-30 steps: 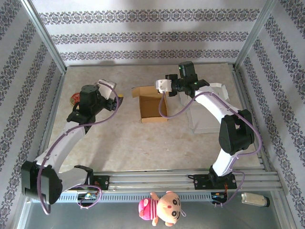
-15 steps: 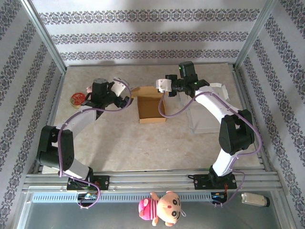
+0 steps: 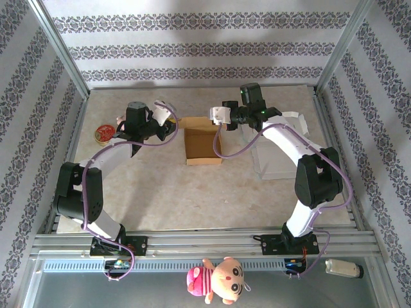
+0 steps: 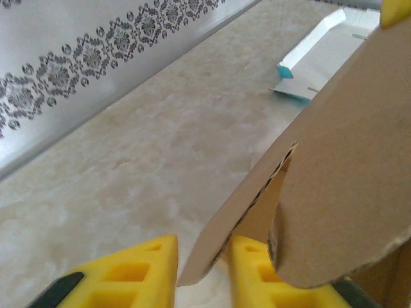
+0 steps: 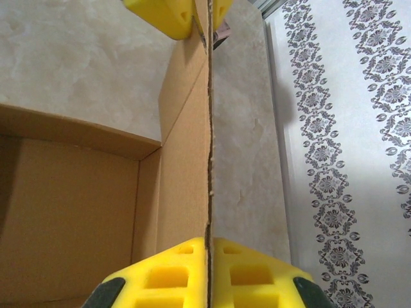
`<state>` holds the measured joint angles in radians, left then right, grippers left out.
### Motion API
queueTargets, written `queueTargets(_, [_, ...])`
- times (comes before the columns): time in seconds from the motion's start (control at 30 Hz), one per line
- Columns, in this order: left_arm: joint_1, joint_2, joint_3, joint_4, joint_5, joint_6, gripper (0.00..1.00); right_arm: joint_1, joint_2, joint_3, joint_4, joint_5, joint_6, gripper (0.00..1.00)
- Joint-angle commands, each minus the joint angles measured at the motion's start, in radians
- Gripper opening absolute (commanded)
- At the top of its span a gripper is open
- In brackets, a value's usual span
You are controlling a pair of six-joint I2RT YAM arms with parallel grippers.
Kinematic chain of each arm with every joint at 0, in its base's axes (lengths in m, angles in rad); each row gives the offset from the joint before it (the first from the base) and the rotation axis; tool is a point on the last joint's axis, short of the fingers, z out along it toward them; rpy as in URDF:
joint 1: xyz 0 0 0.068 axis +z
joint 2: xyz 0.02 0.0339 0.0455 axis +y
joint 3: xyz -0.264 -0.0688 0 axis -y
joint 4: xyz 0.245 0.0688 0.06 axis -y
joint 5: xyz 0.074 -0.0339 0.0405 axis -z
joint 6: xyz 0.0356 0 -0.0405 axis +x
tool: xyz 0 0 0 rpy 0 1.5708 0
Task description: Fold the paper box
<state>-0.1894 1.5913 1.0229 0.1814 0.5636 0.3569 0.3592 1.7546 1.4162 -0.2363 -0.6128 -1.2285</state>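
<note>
The brown paper box [image 3: 204,144] stands open-topped in the middle of the table. My right gripper [image 3: 218,117] is shut on the top edge of its raised back flap; in the right wrist view the cardboard edge [image 5: 208,160] runs straight into the closed yellow pads [image 5: 209,256]. My left gripper [image 3: 172,122] is at the box's far left corner. In the left wrist view the raised left flap [image 4: 347,179] slants down between the yellow fingers [image 4: 203,269], which have closed in on its thin edge.
A red round tin [image 3: 103,133] lies at the far left. A clear plastic tray [image 3: 276,160] sits right of the box, and a flat white-and-blue carton [image 4: 314,58] lies behind it. Metal frame posts and patterned walls bound the table.
My left arm swung right from near the red tin to the box's left flap and its jaws closed in on it. The right arm has stayed put.
</note>
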Motion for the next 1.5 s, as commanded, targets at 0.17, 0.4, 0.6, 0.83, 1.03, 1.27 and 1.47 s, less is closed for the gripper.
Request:
queueTargets(0.17, [0.004, 0.029, 0.015, 0.092, 0.047, -0.077, 0.01, 0.02, -0.063, 0.011, 0.031, -0.021, 0.231, 0.47])
queueTargets(0.4, [0.004, 0.041, 0.023, 0.094, 0.049, -0.068, 0.0, -0.052, -0.173, -0.153, 0.149, 0.035, 0.565, 0.74])
queueTargets(0.6, [0.005, 0.053, 0.021, 0.115, 0.061, -0.079, 0.0, -0.117, -0.195, -0.286, 0.286, 0.127, 0.758, 0.75])
queueTargets(0.83, [0.004, 0.052, 0.025, 0.113, 0.059, -0.078, 0.0, -0.145, -0.13, -0.252, 0.237, 0.13, 0.828, 0.52])
queueTargets(1.03, [0.003, 0.044, 0.019, 0.105, 0.05, -0.073, 0.0, -0.145, -0.105, -0.252, 0.236, 0.082, 0.863, 0.23])
queueTargets(1.27, [0.003, 0.041, 0.023, 0.093, 0.048, -0.075, 0.0, -0.139, -0.08, -0.22, 0.228, 0.057, 0.905, 0.14])
queueTargets(1.47, [0.002, 0.035, 0.023, 0.095, 0.046, -0.078, 0.0, -0.132, -0.06, -0.2, 0.218, 0.023, 0.927, 0.13])
